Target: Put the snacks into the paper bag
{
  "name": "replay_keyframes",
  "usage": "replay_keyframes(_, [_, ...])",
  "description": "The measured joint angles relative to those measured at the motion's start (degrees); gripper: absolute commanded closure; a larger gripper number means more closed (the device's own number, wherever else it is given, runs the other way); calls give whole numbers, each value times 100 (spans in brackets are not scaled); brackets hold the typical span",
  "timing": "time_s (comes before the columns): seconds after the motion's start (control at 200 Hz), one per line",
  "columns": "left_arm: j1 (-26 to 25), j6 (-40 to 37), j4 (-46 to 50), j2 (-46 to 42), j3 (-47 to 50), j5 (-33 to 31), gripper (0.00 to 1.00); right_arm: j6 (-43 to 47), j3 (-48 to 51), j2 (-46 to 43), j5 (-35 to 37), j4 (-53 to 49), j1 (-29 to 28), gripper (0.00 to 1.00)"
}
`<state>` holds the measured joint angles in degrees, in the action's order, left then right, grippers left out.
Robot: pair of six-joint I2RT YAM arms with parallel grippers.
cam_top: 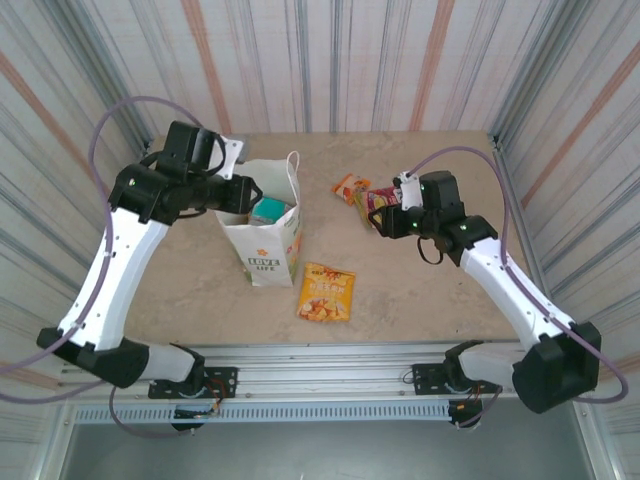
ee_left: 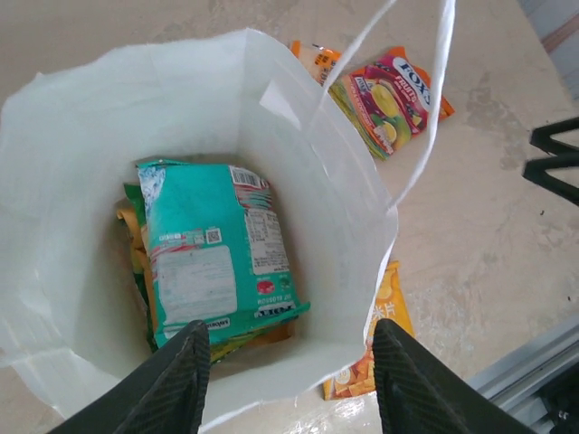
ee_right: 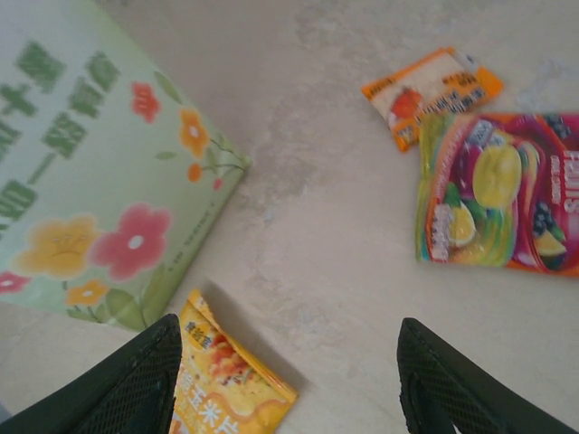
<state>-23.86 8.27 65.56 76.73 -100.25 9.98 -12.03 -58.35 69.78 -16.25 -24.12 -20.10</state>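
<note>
While the right gripper [ee_right: 288, 327] hangs open w/ nothing in it, go for just one packet & go slow. The red Fox's packet [ee_right: 498, 190] is near it, right beside the small orange packet [ee_right: 434, 90], maybe touching, so pinch one only. The yellow packet [ee_right: 226, 380] lies by the foot of the paper bag [cam_top: 270, 250]; don't knock the bag. The left gripper [ee_left: 289, 330] is open & empty too, over the bag mouth, above the teal packet [ee_left: 217, 249] inside. Move it off so there's room to drop. There's bare worktop [cam_top: 420, 290] by the right arm to swing through.
</note>
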Motion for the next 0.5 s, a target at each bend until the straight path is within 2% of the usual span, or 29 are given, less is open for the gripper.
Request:
replay_keyframes(0.241, [514,-164,-844,-509,1093,824,47,94,-564,1141,-35,-520,872,34])
replay_keyframes(0.496, [549,-501,-1648,-658,1738,1786,45,387,-1683,2638,-94,-933,1620,34])
